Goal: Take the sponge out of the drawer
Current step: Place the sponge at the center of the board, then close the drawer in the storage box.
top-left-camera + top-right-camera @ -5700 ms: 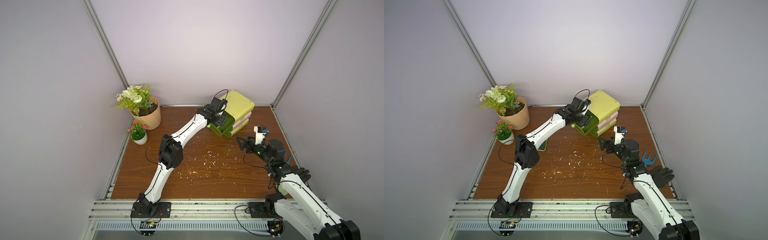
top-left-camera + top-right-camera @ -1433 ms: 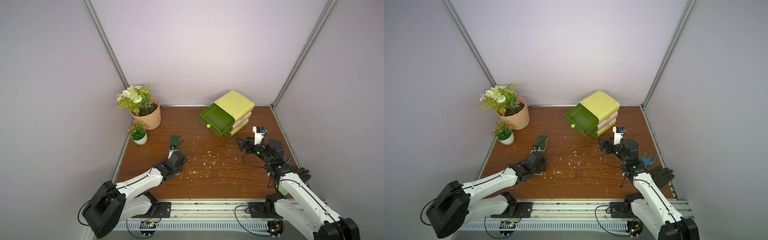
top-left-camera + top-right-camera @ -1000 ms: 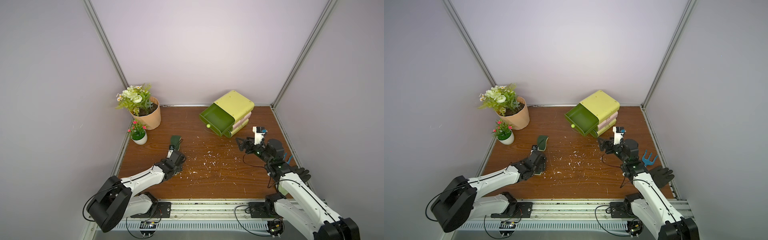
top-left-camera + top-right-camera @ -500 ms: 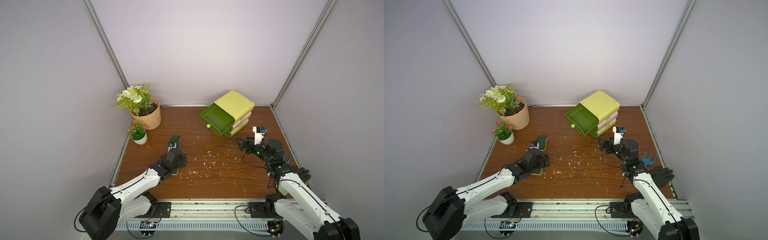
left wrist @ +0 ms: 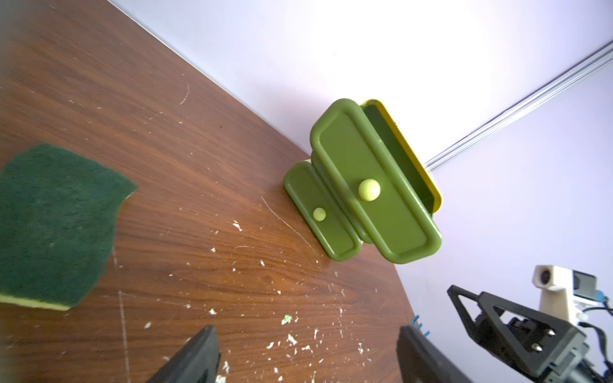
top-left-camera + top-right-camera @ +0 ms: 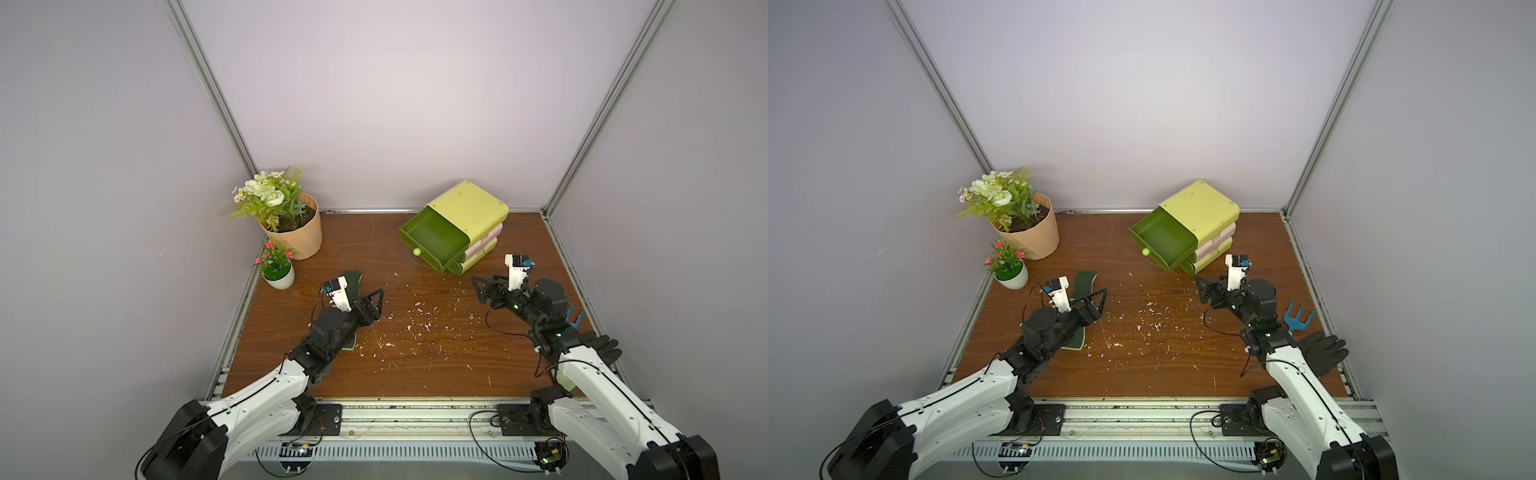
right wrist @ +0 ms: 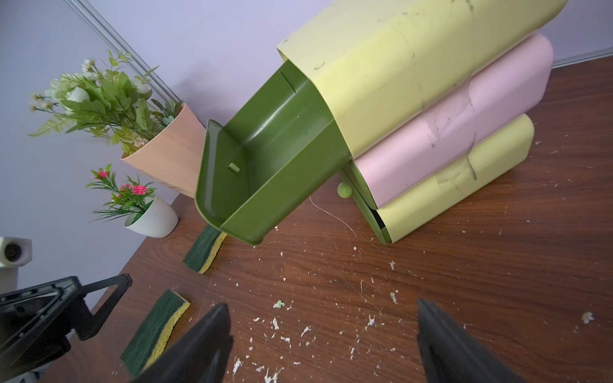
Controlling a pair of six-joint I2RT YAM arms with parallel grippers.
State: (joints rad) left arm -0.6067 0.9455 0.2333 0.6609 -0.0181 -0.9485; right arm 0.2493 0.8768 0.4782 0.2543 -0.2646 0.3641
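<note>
Two dark green sponges with yellow undersides lie on the wooden table at the left. One sponge [image 6: 354, 277] [image 6: 1084, 282] [image 5: 56, 225] [image 7: 204, 252] lies farther back; the other [image 6: 351, 343] [image 6: 1073, 341] [image 7: 154, 331] is partly hidden under my left arm. My left gripper [image 6: 368, 305] [image 6: 1092, 307] [image 5: 306, 331] hovers open and empty between them, pointing at the drawer. The top green drawer [image 6: 434, 245] [image 6: 1163, 243] [image 7: 265, 159] stands pulled out and bare inside. In front of the drawer unit my right gripper [image 6: 484, 289] [image 6: 1204, 291] [image 7: 321, 305] is open and empty.
A large flower pot [image 6: 297, 232] and a small white pot [image 6: 279, 276] stand at the back left. A blue rake [image 6: 1298, 318] and a black glove [image 6: 1323, 351] lie by the right wall. White crumbs [image 6: 415, 316] litter the table's middle.
My left gripper has drawn back from the drawer toward the sponges. The right arm, the sponges and the drawer have not moved.
</note>
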